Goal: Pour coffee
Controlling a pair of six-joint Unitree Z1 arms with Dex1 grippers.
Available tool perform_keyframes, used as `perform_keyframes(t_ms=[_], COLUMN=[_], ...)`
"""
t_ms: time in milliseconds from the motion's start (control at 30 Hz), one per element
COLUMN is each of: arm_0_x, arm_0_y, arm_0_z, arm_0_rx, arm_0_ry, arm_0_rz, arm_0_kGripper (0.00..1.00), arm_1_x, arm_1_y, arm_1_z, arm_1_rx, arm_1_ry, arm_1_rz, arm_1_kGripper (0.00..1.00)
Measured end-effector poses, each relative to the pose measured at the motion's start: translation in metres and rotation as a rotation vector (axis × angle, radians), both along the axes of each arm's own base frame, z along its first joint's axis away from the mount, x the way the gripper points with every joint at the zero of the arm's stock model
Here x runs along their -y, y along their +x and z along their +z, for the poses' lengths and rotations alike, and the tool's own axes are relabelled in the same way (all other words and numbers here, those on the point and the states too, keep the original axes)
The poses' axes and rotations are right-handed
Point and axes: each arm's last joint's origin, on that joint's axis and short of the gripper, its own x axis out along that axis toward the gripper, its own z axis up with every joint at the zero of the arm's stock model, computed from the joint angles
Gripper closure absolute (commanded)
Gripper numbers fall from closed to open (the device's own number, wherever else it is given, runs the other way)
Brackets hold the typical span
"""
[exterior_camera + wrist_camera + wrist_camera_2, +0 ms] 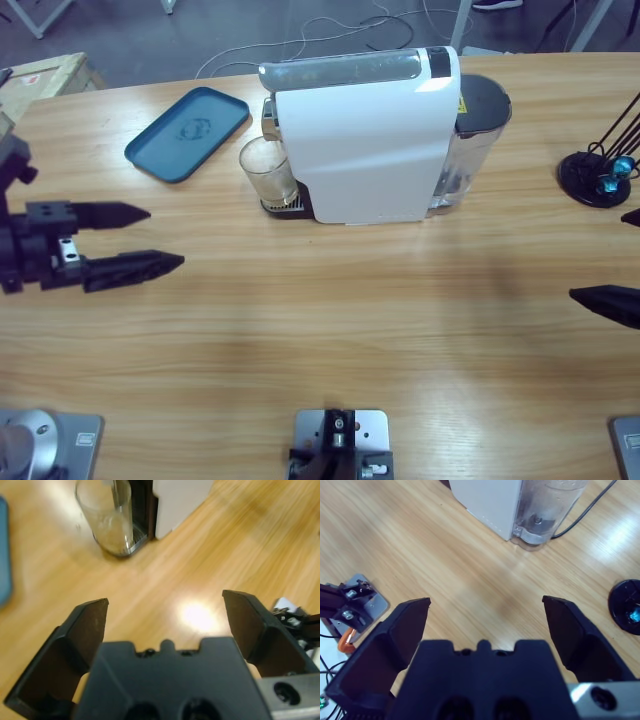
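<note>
- High view: the left gripper is being shown at the left edge of the frame, its fingers spread wide with nothing held, hovering over bare desk.
- The glass is being seen standing upright on the drip tray of the coffee machine, upper middle of the frame, touching or nearly touching the machine's white front.
- A thin pale layer, judged to be the coffee, is being shown at the bottom of the glass in the left wrist view, upper left of that frame; its colour is hard to tell.
- The blue tray is lying flat at the upper left, near the glass but apart from it.
- The right gripper is being seen in its wrist view with fingers wide apart and empty, pointed at the machine's clear water tank; only the two finger tips are showing at the right edge of the high view.
- The step in hand is judged to be the reach for the glass, not yet begun in contact.
- For a clean grasp, the left fingers should be brought level around the lower half of the glass, one on each side, clear of the machine's front.
- The glass should be kept upright while being drawn outward, since the spout overhang is close above.
</note>
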Motion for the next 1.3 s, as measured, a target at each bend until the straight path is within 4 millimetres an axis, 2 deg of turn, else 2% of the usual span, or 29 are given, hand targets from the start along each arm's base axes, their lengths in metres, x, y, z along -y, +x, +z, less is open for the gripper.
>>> perform_keyframes(t_ms=[100, 200, 300, 533, 733, 1067, 1300], arm_0_x=[0.005, 0.006, 0.011, 0.027, 0.045, 0.063, 0.068], arm_0_y=[0.01, 0.029, 0.05, 0.087, 0.11, 0.141, 0.149], arm_0_z=[0.008, 0.015, 0.012, -0.01, -0.034, -0.071, -0.088], arm_0_rx=[0.123, 0.224, 0.274, 0.296, 0.293, 0.301, 0.302], arm_0_ry=[0.027, 0.054, 0.097, 0.117, 0.05, 0.007, -0.004], arm_0_rz=[-0.065, -0.065, -0.085, -0.117, -0.187, -0.219, -0.229], arm_0_kGripper=[0.013, 0.013, 0.013, 0.013, 0.013, 0.013, 0.013], arm_1_x=[-0.001, -0.004, -0.006, -0.017, -0.024, -0.026, -0.026], arm_1_y=[0.0, 0.003, 0.004, 0.012, 0.019, 0.021, 0.021], arm_1_z=[0.0, -0.003, -0.004, -0.006, -0.004, -0.006, -0.006], arm_1_rx=[-0.005, -0.023, -0.041, -0.077, -0.084, -0.095, -0.095], arm_1_ry=[-0.001, -0.01, -0.011, -0.03, -0.038, -0.049, -0.049], arm_1_rz=[0.003, 0.01, 0.024, 0.036, 0.039, 0.039, 0.039], arm_1_kGripper=[0.0, 0.0, 0.0, 0.0, 0.0, 0.0, 0.0])
